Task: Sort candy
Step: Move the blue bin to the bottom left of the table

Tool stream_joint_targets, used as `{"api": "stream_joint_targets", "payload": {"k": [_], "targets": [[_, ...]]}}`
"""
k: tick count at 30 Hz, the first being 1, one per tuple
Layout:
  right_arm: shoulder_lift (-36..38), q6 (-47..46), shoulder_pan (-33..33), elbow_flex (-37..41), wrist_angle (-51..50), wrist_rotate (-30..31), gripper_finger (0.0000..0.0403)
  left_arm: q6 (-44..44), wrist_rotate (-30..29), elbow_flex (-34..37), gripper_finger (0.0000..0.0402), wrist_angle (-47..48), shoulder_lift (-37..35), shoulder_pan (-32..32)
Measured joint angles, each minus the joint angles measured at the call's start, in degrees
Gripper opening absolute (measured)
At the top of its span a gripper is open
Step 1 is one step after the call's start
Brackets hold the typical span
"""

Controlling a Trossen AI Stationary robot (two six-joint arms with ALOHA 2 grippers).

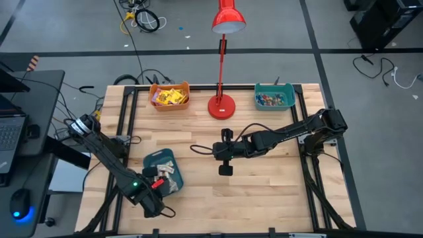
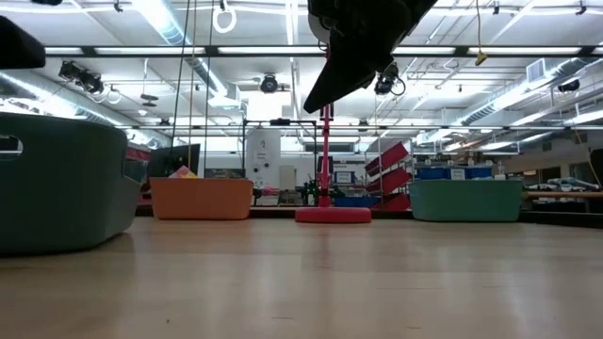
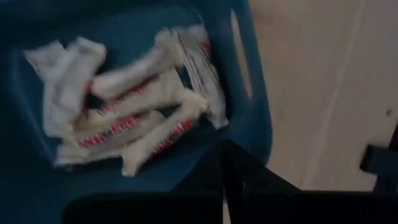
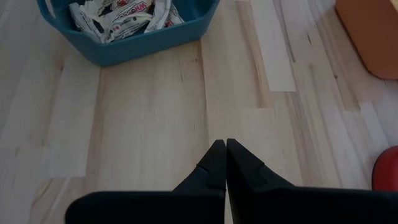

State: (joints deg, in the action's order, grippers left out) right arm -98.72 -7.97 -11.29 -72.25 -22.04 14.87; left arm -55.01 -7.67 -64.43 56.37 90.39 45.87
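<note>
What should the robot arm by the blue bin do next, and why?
Probably open its fingers. The left gripper hangs shut over the near teal bin, which holds pale candy bars, with nothing visibly held. Shut fingers cannot pick one up. The right gripper waits shut over bare table.

Pale white-wrapped candy bars (image 3: 134,118) with red print lie heaped and crisscrossed just ahead of the left arm's shut jaws. Yellow packets (image 1: 169,96) and tiny mixed-coloured pieces (image 1: 273,100) lie well beyond the right arm's shut jaws.
</note>
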Motion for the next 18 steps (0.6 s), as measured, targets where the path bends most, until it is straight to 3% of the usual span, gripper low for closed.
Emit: {"api": "stream_joint_targets", "payload": {"k": [10,18], "targets": [[0.0,0.0,0.0,0.0,0.1,0.0,0.0000,-2.7,5.7,0.9,0.0000,2.3,0.0,0.4],[0.0,0.0,0.0,0.0,0.1,0.0,0.0000,-6.4,9.2,0.9,0.0000,9.4,0.0,0.4]]}}
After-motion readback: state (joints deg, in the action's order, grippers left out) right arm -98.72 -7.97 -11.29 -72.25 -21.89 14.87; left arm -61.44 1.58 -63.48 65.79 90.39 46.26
